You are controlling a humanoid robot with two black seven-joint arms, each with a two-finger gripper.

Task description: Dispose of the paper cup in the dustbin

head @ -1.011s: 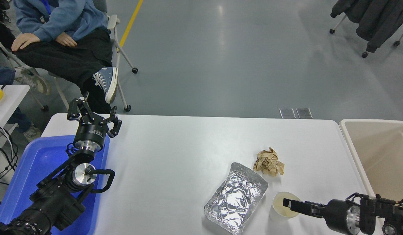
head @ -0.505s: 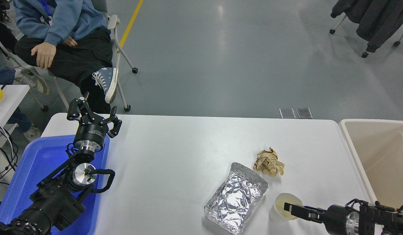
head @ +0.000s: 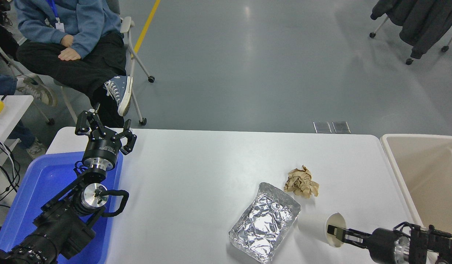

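Paper cup [head: 318, 227] at the near right of the white table [head: 196, 165], tipped over with its mouth facing the right gripper [head: 334, 231] — base toward the foil tray [head: 264, 222], just beside the tray's right edge. Cream inside visible through the rim. Whether lying on the table or slightly lifted: cannot tell.

Right gripper in from the lower right, low and slanting down. 1 finger [head: 332, 230] reaching into the cup's mouth, against the inner wall; the other finger not made out, probably hidden behind the cup wall or below it. Looks like a pinch on the cup's wall near the rim, but how far closed the fingers are cannot be told from this view — firm hold not confirmed.

Dustbin [head: 394, 172] at the table's right edge, beige, open top, near the cup and to its right. Nothing seen inside the visible part.

Progress: early-to-middle. Cup reached and engaged, not yet carried, not yet in the bin. Left to do: secure the grip, lift clear of the table, swing right over the bin's rim, let go. Risk, as a guess: thin wall crushing or the cup slipping off 1 finger.

Left gripper [head: 103, 129] parked at the far left above the blue tub [head: 35, 183], fingers spread wide, holding nothing.

Crumpled brown paper ball [head: 301, 182] behind the tray, apart from the cup. Person [head: 70, 40] seated past the table's far left.
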